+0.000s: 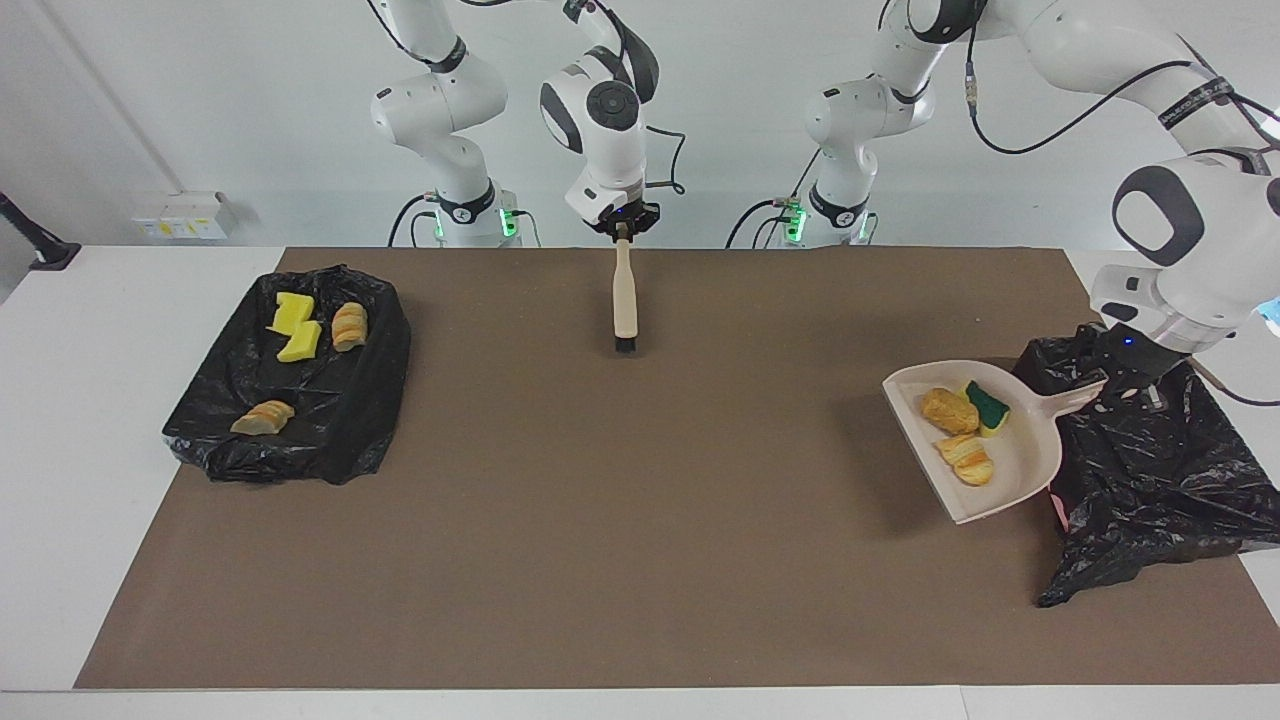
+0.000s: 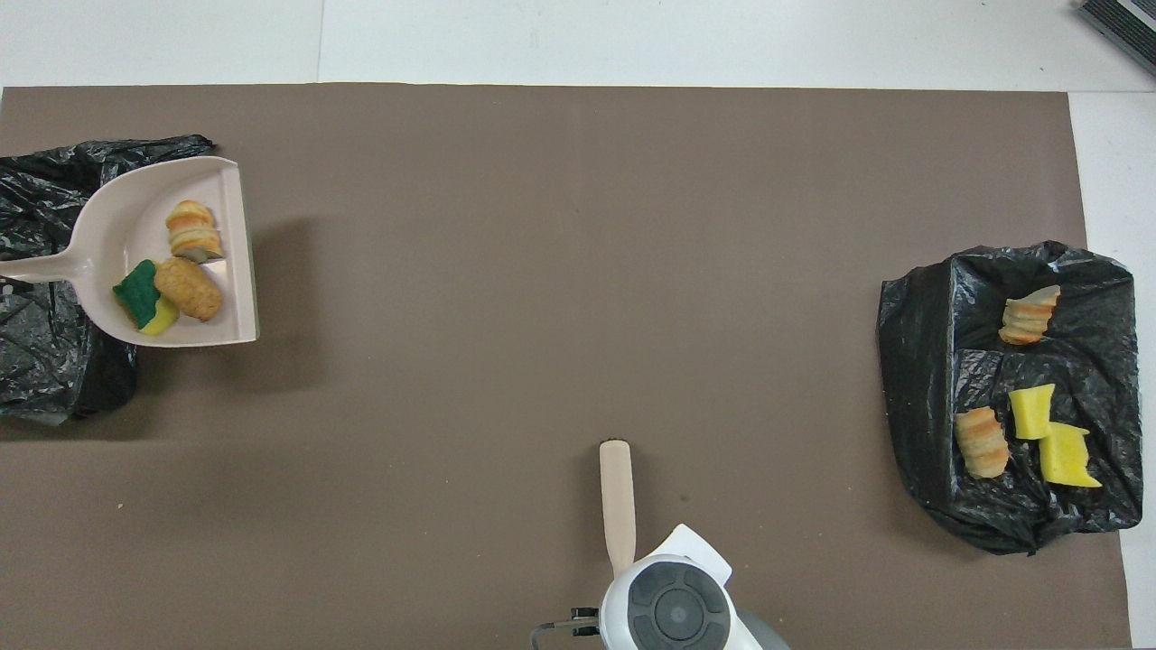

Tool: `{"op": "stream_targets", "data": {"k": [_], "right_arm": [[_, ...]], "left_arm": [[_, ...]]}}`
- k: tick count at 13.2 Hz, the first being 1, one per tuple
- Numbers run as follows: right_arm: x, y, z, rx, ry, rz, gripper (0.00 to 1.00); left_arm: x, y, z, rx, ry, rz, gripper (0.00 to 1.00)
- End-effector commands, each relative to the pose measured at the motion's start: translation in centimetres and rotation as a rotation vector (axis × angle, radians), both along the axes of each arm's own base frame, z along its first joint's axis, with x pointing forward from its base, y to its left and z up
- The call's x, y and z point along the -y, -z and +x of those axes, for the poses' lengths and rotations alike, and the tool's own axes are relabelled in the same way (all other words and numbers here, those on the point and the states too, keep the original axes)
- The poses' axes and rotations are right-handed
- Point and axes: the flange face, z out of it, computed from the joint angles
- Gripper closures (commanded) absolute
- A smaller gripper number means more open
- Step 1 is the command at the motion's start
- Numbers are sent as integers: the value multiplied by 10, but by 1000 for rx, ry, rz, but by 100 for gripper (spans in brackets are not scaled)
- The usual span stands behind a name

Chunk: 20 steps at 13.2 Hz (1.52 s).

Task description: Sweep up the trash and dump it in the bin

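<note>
My left gripper [image 1: 1118, 388] is shut on the handle of the beige dustpan [image 1: 1030, 455], holding it level in the air at the edge of the black-bagged bin [image 1: 1150, 480]. Its handle reaches over the bin [image 2: 41, 361]. In the dustpan [image 2: 99, 239] lie three pieces of trash: a tan chunk [image 1: 948, 410], a green-backed sponge [image 1: 988, 407] and a striped bread-like piece [image 1: 966, 460]. My right gripper [image 1: 622, 228] is shut on the handle of the beige brush [image 1: 626, 295], which hangs bristles-down over the mat close to the robots. In the overhead view the wrist hides that gripper above the brush [image 2: 617, 501].
At the right arm's end of the table lies a black-lined tray [image 1: 340, 440] with several scraps: yellow sponge bits [image 1: 298, 340] and bread-like chunks [image 1: 349, 325]. A brown mat [image 1: 600, 520] covers the table between tray and bin.
</note>
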Motion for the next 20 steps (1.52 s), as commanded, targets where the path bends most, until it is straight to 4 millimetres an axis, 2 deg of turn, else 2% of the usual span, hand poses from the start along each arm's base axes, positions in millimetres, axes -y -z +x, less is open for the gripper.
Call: {"op": "stream_targets", "data": {"k": [1, 3, 4, 5, 6, 7, 8, 9, 10, 11, 12, 14, 15, 17, 19, 20], "right_arm": [[0, 10, -5, 19, -7, 8, 92], [-1, 27, -2, 2, 15, -6, 88], [-2, 27, -2, 5, 10, -4, 80], [-2, 28, -2, 7, 9, -4, 66], [-3, 27, -2, 8, 8, -2, 44], [-3, 27, -1, 16, -4, -8, 0], [-6, 21, 2, 25, -13, 2, 0], [-11, 7, 11, 35, -13, 21, 0], [-13, -3, 18, 42, -15, 32, 0], [-12, -11, 28, 58, -3, 43, 0], [-7, -22, 42, 84, 16, 51, 0], [2, -51, 69, 139, 49, 69, 0], [10, -67, 86, 182, 58, 60, 0], [28, -105, 120, 273, 66, 34, 0], [55, -141, 150, 306, 96, 49, 0], [71, -154, 164, 321, 97, 56, 0]], "left_arm": [[-67, -24, -10, 16, 47, 14, 100], [-109, -41, -13, 28, 46, 101, 100], [-121, -50, -10, 38, 46, 165, 100], [-133, -53, -7, 26, 54, 241, 100], [-139, -59, -2, 27, 62, 302, 100], [-140, -63, 1, 26, 76, 366, 100], [-138, -65, 5, 12, 103, 438, 100], [-129, -64, 10, -6, 117, 494, 100], [-111, -63, 19, -17, 118, 558, 100], [-96, -51, 25, -51, 116, 646, 100], [-77, -56, 31, -45, 113, 747, 100], [-69, -65, 32, -75, 139, 870, 100], [-61, -69, 36, -86, 169, 940, 100], [-66, -89, 29, -89, 165, 1003, 100], [-69, -116, 17, -64, 144, 1015, 100], [-61, -124, 14, -54, 143, 1008, 100]]}}
